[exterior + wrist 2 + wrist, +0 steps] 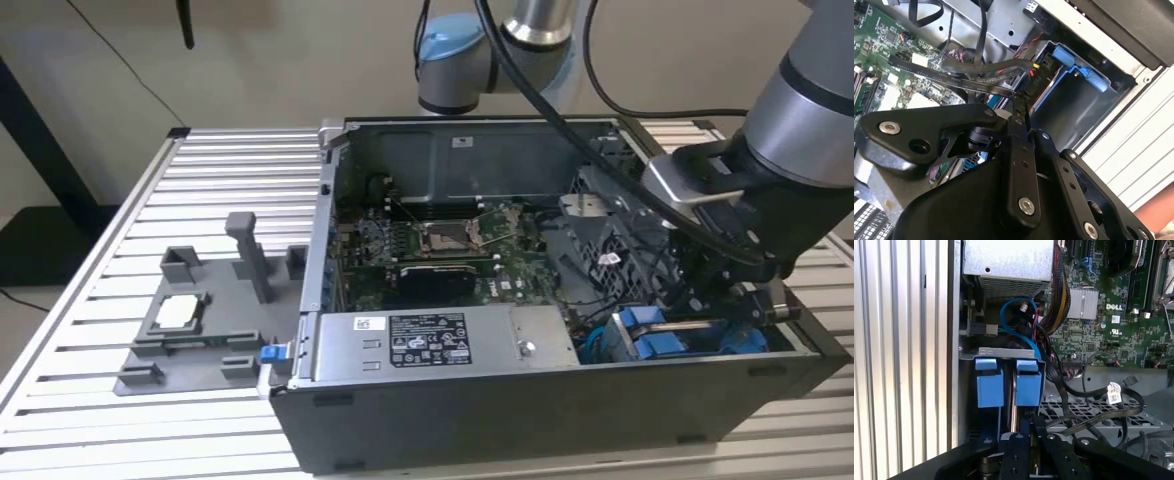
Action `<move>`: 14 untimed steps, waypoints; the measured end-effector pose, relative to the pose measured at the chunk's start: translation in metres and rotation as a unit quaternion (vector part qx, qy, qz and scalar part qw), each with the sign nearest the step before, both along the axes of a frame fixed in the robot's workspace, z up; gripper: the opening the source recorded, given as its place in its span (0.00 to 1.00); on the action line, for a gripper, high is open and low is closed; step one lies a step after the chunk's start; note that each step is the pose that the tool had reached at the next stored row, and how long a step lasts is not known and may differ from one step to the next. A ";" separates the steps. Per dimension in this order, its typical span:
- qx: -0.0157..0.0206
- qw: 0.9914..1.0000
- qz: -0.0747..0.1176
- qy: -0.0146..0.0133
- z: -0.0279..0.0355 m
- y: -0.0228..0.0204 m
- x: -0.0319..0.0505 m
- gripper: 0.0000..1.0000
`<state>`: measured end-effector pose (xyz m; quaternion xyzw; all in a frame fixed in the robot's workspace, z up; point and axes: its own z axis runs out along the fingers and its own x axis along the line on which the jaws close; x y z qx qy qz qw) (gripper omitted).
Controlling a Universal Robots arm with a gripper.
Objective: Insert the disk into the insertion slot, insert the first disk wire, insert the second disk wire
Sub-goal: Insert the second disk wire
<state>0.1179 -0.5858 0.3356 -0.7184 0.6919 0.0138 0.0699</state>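
So the silver hard drive in its bright blue plastic carrier (1029, 385) is sitting down in the rectangular grey metal drive bay (1004, 352). That's in the corner of the black computer case (534, 420), towards the exterior view's right. Pretty much only the blue carrier ends show; the drive's body is hidden.

The black gripper (1021, 429) hangs right over the bay. In both wrist views the jaws look drawn together. In the second wrist view their tips are right at a flat black cable (954, 77), but I can't tell if they're actually pinching it.

A thin blue cable (1014, 332) loops just beyond the bay, with the green motherboard (454, 240) further in. A silver power supply box (427, 340) sits along the case's near wall. Outside the case, a grey plastic tray (187, 340) rests on the ribbed metal tabletop (80, 330).
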 end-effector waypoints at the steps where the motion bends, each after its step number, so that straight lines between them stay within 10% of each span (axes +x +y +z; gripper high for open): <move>1: 0.000 1.000 0.000 0.000 -0.0002 0.0003 0.0000 0.16; 14: 0.002 1.000 0.000 -0.001 -0.0019 0.0018 0.0007 0.16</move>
